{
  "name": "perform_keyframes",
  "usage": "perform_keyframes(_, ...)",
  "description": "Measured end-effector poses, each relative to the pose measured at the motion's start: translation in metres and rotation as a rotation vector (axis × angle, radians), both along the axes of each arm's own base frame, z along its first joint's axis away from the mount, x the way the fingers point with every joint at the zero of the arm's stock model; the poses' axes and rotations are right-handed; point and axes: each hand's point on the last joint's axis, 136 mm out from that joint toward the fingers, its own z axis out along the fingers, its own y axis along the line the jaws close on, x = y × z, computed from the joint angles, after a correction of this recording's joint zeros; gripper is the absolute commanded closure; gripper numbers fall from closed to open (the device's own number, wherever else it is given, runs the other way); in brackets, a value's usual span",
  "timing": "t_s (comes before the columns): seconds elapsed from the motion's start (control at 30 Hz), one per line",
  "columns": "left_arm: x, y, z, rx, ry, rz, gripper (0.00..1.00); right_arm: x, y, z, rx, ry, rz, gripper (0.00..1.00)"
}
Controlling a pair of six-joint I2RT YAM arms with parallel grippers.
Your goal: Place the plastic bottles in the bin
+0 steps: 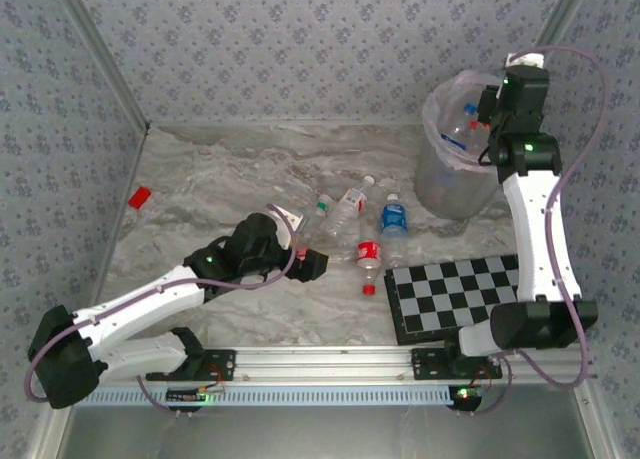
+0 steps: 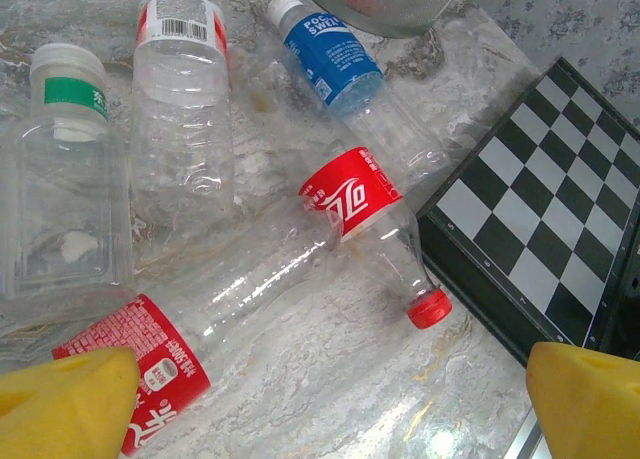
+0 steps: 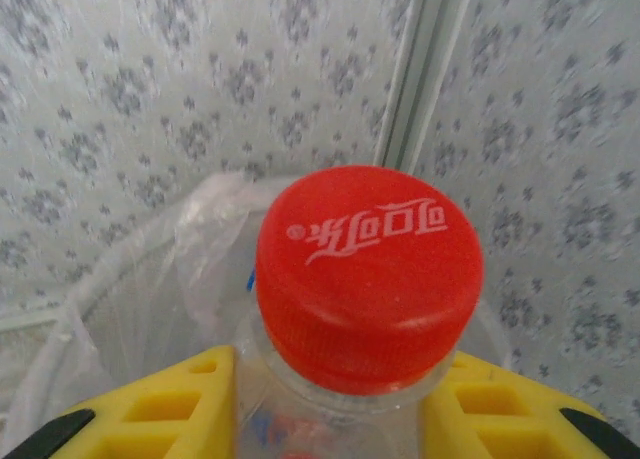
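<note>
Right hand (image 3: 335, 404) clamped on neck of red-capped bottle (image 3: 368, 274), cap toward wrist, body pointing into bin (image 1: 445, 184) far right. Left hand (image 2: 328, 399) wide apart over red-label bottle (image 2: 300, 259) lying on tabletop (image 1: 200, 209), long axis slanted across the gap.

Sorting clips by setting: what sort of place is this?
Likely a robot test booth, not a home: patterned wall panels, a marble-look tabletop, a checkerboard beside the mounting rail.
</note>
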Motion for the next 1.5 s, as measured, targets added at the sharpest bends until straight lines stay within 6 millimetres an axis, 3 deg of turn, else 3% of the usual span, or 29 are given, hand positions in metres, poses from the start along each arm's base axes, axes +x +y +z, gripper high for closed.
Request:
perform_keyframes(0.23, 0.000, 0.009, 0.001, -0.007, -0.012, 0.034, 0.01, 0.019, -0.013, -0.058, 0.065, 0.153, -0.004, 0.85)
perform_keyframes(0.47, 0.001, 0.010, -0.004, 0.009, -0.007, 0.043, 0.01, 0.036, -0.007, -0.124, 0.137, 0.333, 0.029, 0.85)
perform_keyframes(0.6, 0.002, 0.010, -0.008, 0.020, -0.001, 0.046, 0.01, 0.051, -0.003, -0.149, 0.183, 0.393, 0.038, 0.85)
perform_keyframes(0.83, -0.002, 0.018, -0.028, 0.099, 0.044, 0.050, 0.01, 0.057, 0.007, -0.193, 0.278, 0.486, 0.043, 0.83)
perform_keyframes(1.03, -0.002, 0.025, -0.035, 0.140, 0.049, 0.064, 0.01, 0.060, 0.011, -0.198, 0.322, 0.481, 0.043, 0.77)
perform_keyframes(1.13, -0.002, 0.026, -0.036, 0.146, 0.049, 0.068, 0.01, 0.064, 0.012, -0.201, 0.328, 0.477, 0.046, 0.67)
perform_keyframes(1.23, -0.002, 0.027, -0.037, 0.153, 0.051, 0.072, 0.01, 0.068, 0.013, -0.203, 0.332, 0.474, 0.052, 0.64)
perform_keyframes(1.3, -0.002, 0.029, -0.038, 0.160, 0.051, 0.077, 0.01, 0.068, 0.013, -0.202, 0.333, 0.473, 0.055, 0.56)
perform_keyframes(1.5, -0.001, 0.030, -0.039, 0.168, 0.052, 0.082, 0.01, 0.055, 0.018, -0.184, 0.349, 0.463, 0.074, 0.18)
